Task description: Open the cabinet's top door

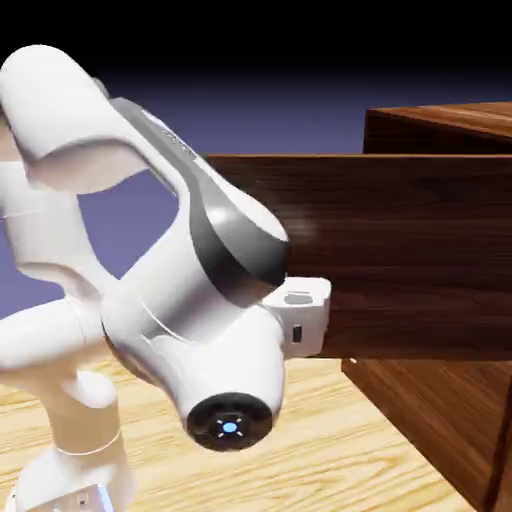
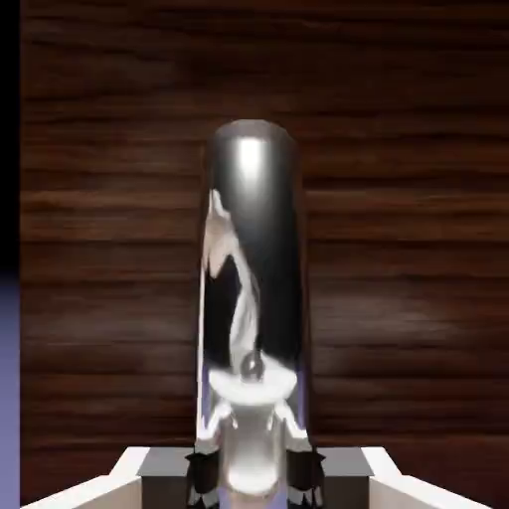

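The cabinet [image 1: 440, 425] is a dark reddish-brown wood box at the exterior view's right. Its top door [image 1: 400, 250] stands swung out from the body, a wide panel reaching left toward the arm. My white hand [image 1: 300, 315] presses against that panel's lower left part, and the fingers are hidden there. In the hand view the door's curved silver handle [image 2: 254, 288] fills the middle, upright against the wood grain [image 2: 418, 199]. My gripper [image 2: 254, 475] is shut on the handle, with a grey fingertip [image 2: 164, 465] showing on each side of it.
The light wooden table [image 1: 320, 440] runs under the arm and the cabinet. The arm's large white links [image 1: 150, 300] fill the exterior view's left half. The door's left edge [image 2: 22, 249] shows in the hand view with blue backdrop beyond.
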Action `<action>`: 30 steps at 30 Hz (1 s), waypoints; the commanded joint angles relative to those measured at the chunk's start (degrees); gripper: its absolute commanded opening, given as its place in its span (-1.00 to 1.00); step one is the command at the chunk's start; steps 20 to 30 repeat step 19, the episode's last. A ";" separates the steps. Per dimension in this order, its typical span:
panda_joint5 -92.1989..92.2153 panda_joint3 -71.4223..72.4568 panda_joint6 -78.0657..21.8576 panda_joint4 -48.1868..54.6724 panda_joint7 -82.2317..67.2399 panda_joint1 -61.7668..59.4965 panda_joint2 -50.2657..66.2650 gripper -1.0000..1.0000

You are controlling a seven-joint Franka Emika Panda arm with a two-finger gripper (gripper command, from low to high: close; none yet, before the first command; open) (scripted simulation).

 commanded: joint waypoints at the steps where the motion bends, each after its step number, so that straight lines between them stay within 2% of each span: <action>1: -1.00 -0.14 -0.99 2.07 -0.67 0.10 1.85 -1.00; 18: -12.83 1.71 -17.24 37.33 -7.87 0.06 28.80 -1.00; 30: -12.88 1.75 -17.37 37.62 -7.90 0.05 29.00 -1.00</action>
